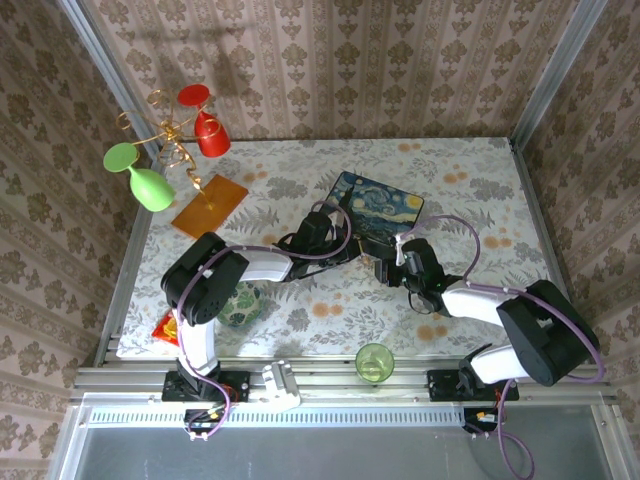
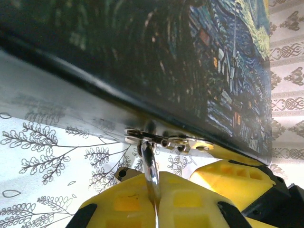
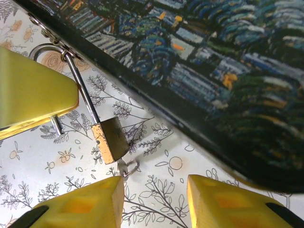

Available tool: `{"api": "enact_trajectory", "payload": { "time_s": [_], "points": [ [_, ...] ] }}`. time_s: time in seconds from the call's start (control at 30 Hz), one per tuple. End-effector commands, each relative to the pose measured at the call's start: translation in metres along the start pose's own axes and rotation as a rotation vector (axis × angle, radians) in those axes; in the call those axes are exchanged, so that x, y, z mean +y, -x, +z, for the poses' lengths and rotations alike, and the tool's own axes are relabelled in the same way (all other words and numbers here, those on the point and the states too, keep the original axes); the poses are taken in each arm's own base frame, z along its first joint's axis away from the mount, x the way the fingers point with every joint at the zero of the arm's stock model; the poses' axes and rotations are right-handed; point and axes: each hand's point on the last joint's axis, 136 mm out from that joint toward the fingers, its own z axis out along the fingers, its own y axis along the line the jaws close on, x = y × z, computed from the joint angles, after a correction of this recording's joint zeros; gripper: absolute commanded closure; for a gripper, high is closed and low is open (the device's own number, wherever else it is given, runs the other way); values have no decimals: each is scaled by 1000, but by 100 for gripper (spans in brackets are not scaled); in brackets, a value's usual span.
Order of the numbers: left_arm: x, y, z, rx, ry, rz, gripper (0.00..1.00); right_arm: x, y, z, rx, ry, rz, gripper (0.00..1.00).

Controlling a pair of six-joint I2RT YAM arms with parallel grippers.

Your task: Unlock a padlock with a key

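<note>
Padlock (image 3: 111,140) located at the near edge of the painted starry-night box (image 3: 213,71), hanging by its shackle (image 3: 80,85) from the box's small metal hasp (image 2: 166,140). The brass body sits low over the floral counter (image 3: 42,161); contact with it cannot be confirmed. In the right wrist view the shackle's short leg ends in the open beside the body rather than seated in it, so the lock appears sprung, though I would not certify that from this angle. A small wire loop (image 3: 129,167) projects beneath the body; whether it is the key's bow or a ring cannot be told. Left gripper (image 2: 154,187): jaws together, clamped on the thin silver shackle just below the hasp. Right gripper (image 3: 154,192): jaws apart, nothing between them, hovering just short of the brass body. Handling assessment: the padlock is judged light and rigid metal throughout. Its smooth faces will incline it to slip or twist between hard jaws, and it will likely swing on the hasp unless pinned. The shackle is thin and offers little bearing surface, adequate for steadying only. The sound place to take hold is across the flat broad faces of the body, leaving the underside and its loop unobstructed. Not fragile, but the hasp and the box's painted finish merit moderate force only.
</note>
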Motion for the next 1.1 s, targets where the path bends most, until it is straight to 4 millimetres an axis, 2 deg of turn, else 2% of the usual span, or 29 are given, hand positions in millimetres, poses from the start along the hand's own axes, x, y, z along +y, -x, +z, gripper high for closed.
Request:
{"api": "enact_trajectory", "payload": {
  "time_s": [0.0, 0.07, 0.13, 0.23, 0.27, 0.37, 0.5, 0.6, 0.87, 1.07],
  "points": [
    [-14, 5, -1, -20, -54, 55, 93, 26, 16, 6, -39, 93, -15, 57],
    [-12, 4, -1, -20, -26, 85, 92, 24, 13, 12, -16, 69, -12, 57],
    [-4, 5, -2, -25, 41, 132, 86, 20, 10, 17, -6, 51, 6, 57],
    [5, 6, -4, -38, 82, 156, 85, 18, 7, 22, 4, 41, 26, 57],
    [8, 6, -4, -39, 83, 155, 81, 17, 7, 23, 3, 40, 32, 57],
    [8, 7, -3, -45, 68, 158, 79, 18, 11, 25, -8, 50, 40, 56],
    [6, 11, -10, -63, 87, 183, 71, 9, 20, 27, -33, 85, 122, 57],
    [3, 16, -20, -82, 109, 216, 63, 9, 25, 23, -42, 103, 112, 57],
    [-17, 42, -64, -161, 95, 250, 59, 6, 27, 21, -32, 79, 77, 57],
    [-9, 68, -87, -189, 244, 384, 54, 11, 43, 28, -59, 200, 146, 57]
  ]
}}
